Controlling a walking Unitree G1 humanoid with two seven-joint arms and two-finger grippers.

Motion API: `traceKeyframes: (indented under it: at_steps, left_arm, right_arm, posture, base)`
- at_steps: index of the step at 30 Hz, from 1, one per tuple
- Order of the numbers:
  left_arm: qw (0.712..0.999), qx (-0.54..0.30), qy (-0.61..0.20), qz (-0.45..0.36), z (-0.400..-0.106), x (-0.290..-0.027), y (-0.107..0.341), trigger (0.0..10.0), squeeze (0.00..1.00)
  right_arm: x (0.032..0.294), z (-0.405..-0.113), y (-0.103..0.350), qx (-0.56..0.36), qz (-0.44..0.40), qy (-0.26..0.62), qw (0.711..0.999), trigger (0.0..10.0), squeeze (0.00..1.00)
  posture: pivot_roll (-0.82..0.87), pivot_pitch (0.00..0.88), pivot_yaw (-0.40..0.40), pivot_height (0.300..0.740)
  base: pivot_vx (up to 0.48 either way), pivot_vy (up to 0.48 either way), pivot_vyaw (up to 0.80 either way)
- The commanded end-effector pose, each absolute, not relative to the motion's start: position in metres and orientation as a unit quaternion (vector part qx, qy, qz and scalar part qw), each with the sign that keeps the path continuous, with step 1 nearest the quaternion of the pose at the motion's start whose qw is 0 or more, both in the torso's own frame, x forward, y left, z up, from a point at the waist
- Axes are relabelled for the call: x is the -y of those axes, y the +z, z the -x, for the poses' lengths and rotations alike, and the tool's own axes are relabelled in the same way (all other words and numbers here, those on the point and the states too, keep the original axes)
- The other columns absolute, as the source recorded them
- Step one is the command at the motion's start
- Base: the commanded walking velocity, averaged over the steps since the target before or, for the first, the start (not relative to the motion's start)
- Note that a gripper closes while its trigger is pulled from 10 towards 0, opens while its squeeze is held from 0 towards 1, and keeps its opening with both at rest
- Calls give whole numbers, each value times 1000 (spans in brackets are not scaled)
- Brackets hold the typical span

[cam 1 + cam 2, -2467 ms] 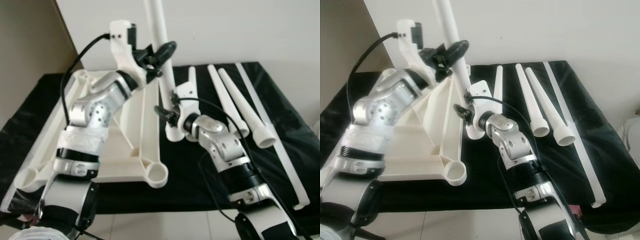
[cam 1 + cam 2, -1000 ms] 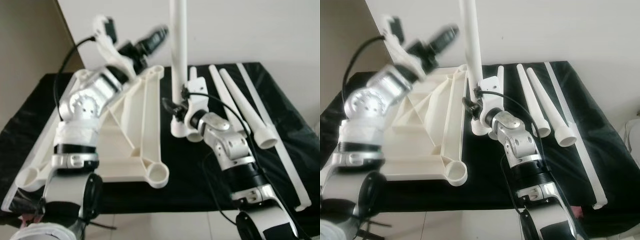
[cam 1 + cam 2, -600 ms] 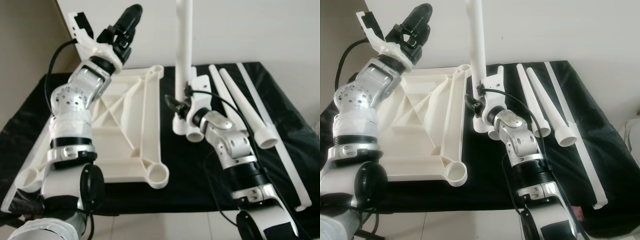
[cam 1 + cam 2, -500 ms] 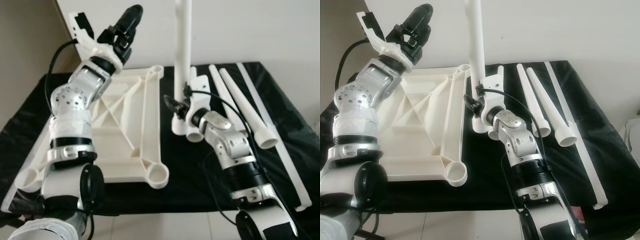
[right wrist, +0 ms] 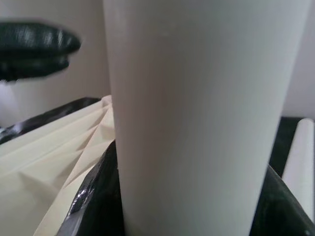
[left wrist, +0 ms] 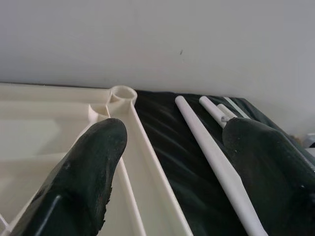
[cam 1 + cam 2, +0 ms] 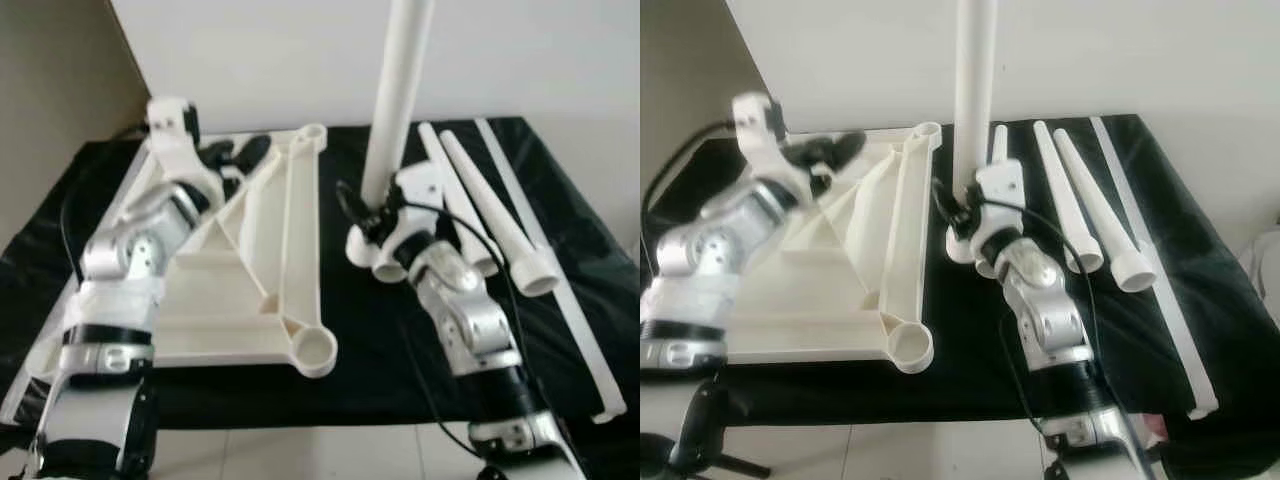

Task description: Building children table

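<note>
A cream table top (image 7: 240,290) lies upside down on the black cloth (image 7: 380,330). My right gripper (image 7: 375,225) is shut on a white table leg (image 7: 400,90) near its wide lower end. The leg stands almost upright, leaning slightly right, its base on the cloth beside the top's right rail. The leg (image 5: 197,113) is seen close up in the right wrist view. My left gripper (image 7: 235,155) hovers open and well above the table top, holding nothing. In the left wrist view its fingers (image 6: 98,162) are spread apart.
Several spare white legs (image 7: 480,215) lie side by side on the cloth to the right, wide ends toward me. A long thin white rail (image 7: 560,280) runs along the cloth's right side. A round corner socket (image 7: 315,350) sits at the top's near right corner. A wall stands behind.
My left gripper let go of the leg, swung up and left, then came down some, still well above the table top. The leg went from leaning left to almost upright, still in my right gripper.
</note>
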State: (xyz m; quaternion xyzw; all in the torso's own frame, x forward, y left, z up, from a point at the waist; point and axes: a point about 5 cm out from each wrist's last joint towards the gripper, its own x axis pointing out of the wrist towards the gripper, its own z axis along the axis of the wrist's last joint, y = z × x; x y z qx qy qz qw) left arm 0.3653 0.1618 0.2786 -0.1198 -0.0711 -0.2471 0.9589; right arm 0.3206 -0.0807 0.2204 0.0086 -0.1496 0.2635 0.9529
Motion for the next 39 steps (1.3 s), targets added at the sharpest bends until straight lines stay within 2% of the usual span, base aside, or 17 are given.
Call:
traceKeyframes:
  at_steps: [1,4,5,8,9,10,13,16,19,23,25,27,29,35,39]
  left_arm:
    - [953,89,-284,64,-359,-169,276,10000,0]
    - [956,87,-277,30,-358,-174,270,10000,0]
    - [957,76,-276,-42,-356,-184,256,10000,0]
    - [955,71,-279,-65,-354,-188,250,10000,0]
    - [948,49,-292,-119,-349,-198,235,10000,0]
    - [945,37,-295,-137,-346,-204,229,10000,0]
    - [943,19,-301,-143,-343,-208,222,10000,0]
    - [919,-26,-375,-116,-321,-208,212,10000,0]
    - [899,-36,-424,-109,-305,-205,209,10000,0]
    - [897,-51,-422,-117,-302,-206,201,10000,0]
    - [893,-80,-418,-146,-300,-211,183,10000,0]
    - [871,-119,-430,-205,-294,-213,162,10000,0]
    - [860,-140,-434,-229,-290,-213,152,10000,0]
    - [844,-171,-448,-242,-281,-209,136,10000,0]
    - [843,-174,-454,-231,-278,-208,132,10000,0]
  right_arm:
    - [80,-314,226,173,-33,260,949,10000,0]
    - [84,-312,224,174,-44,248,952,10000,0]
    - [90,-312,222,175,-54,227,957,10000,0]
    - [93,-312,222,176,-54,221,958,10000,0]
    - [98,-313,222,177,-54,208,961,10000,0]
    - [101,-313,222,178,-54,202,962,10000,0]
    - [104,-313,222,180,-52,196,963,10000,0]
    - [111,-314,223,181,-48,184,965,10000,0]
    - [115,-314,225,181,-47,178,966,10000,0]
    - [116,-315,226,183,-44,176,966,10000,0]
    - [116,-315,226,183,-44,174,967,10000,0]
    - [116,-315,227,183,-45,172,967,10000,0]
    - [118,-314,226,183,-42,170,968,10000,0]
    - [125,-315,224,177,-37,155,971,10000,0]
    - [127,-314,224,178,-36,151,972,10000,0]
  posture:
    - [-48,115,81,740]
    - [-48,116,80,740]
    - [-48,118,81,740]
    - [-48,118,81,740]
    - [-52,113,85,740]
    - [-52,113,85,740]
    - [-52,110,85,740]
    - [-49,109,82,740]
    - [-46,112,88,740]
    - [-46,118,89,740]
    - [-49,118,94,740]
    - [-52,128,100,740]
    - [-54,129,102,740]
    - [-62,139,114,740]
    - [-64,143,120,740]
  base:
    - [0,0,0]
    - [0,0,0]
    - [0,0,0]
    - [0,0,0]
    - [0,0,0]
    - [0,0,0]
    - [0,0,0]
    - [0,0,0]
    - [0,0,0]
    - [0,0,0]
    - [0,0,0]
    - [0,0,0]
    - [0,0,0]
    - [0,0,0]
    - [0,0,0]
